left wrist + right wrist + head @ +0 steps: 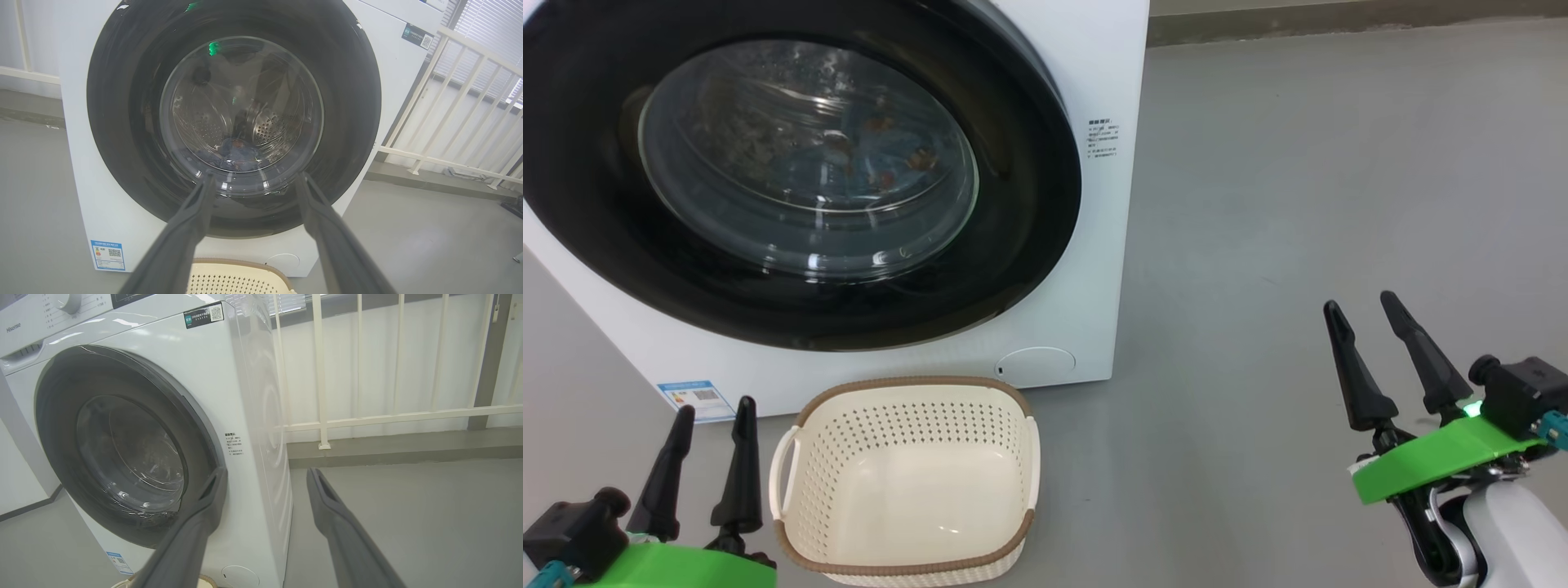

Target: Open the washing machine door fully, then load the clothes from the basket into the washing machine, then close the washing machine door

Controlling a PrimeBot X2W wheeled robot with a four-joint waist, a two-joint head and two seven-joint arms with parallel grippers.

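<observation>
One washing machine (1112, 269), big and white, with its one round washing machine door (1029, 204) sitting closed flat against the front. Through the glass you can see the clothes (882, 163) lying low in the drum, a blue bundle with orange blotches. I can't count the pieces through the reflections.

One basket (907, 382) sits on the grey floor (1298, 204) just in front of the machine, under the door, with its bare bottom showing. It has two white handles, one on each side.

Two grippers, two dark fingers each. The left gripper (716, 406) hovers just beside the basket's left handle with its fingers spread, pinching nothing. In its wrist view they point at the bottom of the door glass. The right gripper (1360, 302) is well off to the right over open floor, fingers also spread and not pinching anything.

Small stuff on the machine front: one blue-white label (693, 398) at the lower left corner, one round flap (1036, 365) at the lower right, one block of printed text (1103, 139) right of the door, and one dark QR sticker (203, 314) up top. A white railing (322, 375) runs behind the machine.
</observation>
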